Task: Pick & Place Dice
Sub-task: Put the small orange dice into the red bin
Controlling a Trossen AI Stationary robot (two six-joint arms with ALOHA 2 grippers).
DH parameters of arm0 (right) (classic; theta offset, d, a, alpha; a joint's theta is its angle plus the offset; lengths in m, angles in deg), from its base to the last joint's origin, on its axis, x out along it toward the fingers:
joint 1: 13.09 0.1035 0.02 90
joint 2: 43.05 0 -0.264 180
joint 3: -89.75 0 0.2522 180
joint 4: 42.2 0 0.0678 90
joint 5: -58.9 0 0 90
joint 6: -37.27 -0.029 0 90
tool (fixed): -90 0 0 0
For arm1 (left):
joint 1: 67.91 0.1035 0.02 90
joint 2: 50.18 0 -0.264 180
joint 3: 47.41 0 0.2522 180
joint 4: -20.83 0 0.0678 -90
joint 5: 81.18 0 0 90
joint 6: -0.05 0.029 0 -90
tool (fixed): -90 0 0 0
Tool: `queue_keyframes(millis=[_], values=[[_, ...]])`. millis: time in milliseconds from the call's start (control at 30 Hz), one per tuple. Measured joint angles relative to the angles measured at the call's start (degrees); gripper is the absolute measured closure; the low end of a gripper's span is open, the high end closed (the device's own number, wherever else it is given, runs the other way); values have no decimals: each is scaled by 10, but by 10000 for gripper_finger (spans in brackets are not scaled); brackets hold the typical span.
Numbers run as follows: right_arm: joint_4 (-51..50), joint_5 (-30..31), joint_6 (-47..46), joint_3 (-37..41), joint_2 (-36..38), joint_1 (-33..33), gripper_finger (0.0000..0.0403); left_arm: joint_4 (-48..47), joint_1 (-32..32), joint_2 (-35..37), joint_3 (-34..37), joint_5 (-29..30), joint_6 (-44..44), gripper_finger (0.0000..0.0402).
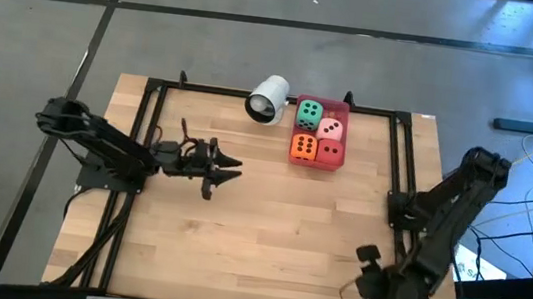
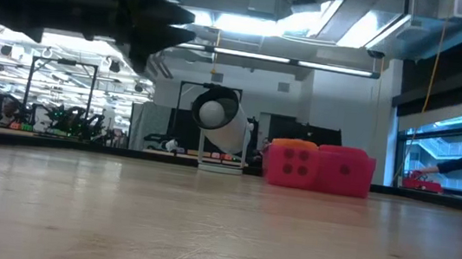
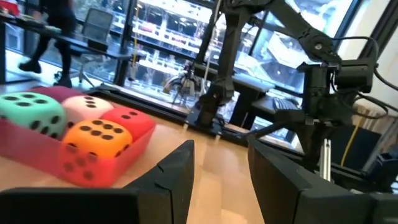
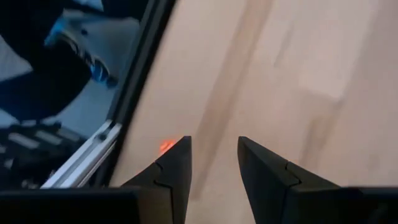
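Four dice sit together in a flat red tray point(image 1: 346, 106) at the table's far edge: green point(image 1: 309, 114), pink point(image 1: 330, 129), orange point(image 1: 303, 147), red point(image 1: 329, 154). A white lamp stands just left of the tray. My left gripper point(image 1: 232, 171) hovers open above the table's middle, pointing right, short of the tray; its wrist view shows the orange die point(image 3: 93, 146) and the red die point(image 3: 134, 118) nearest. My right gripper point(image 4: 214, 158) is open, pointing down over bare wood by the near right corner.
A black metal frame point(image 1: 148, 126) runs along the table's left, far and right sides. The wood between the left gripper and the tray point(image 3: 25, 149) is bare. The low view shows the lamp point(image 2: 218, 124) and the dice point(image 2: 293, 163) side by side.
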Motion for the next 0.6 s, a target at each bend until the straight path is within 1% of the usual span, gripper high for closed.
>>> queue_keyframes(millis=[200,333,500,600], values=[[-2,-14,-50,-29,-60,61,272,0,-28,-88,-77,1,0,258],[-3,3,-63,-36,-92,91,272,2,-54,-138,-131,1,16,258],[-11,23,-73,-37,-143,99,272,4,-96,-182,-189,1,26,258],[-11,9,-81,-37,-172,99,272,3,-123,-200,-218,0,26,258]])
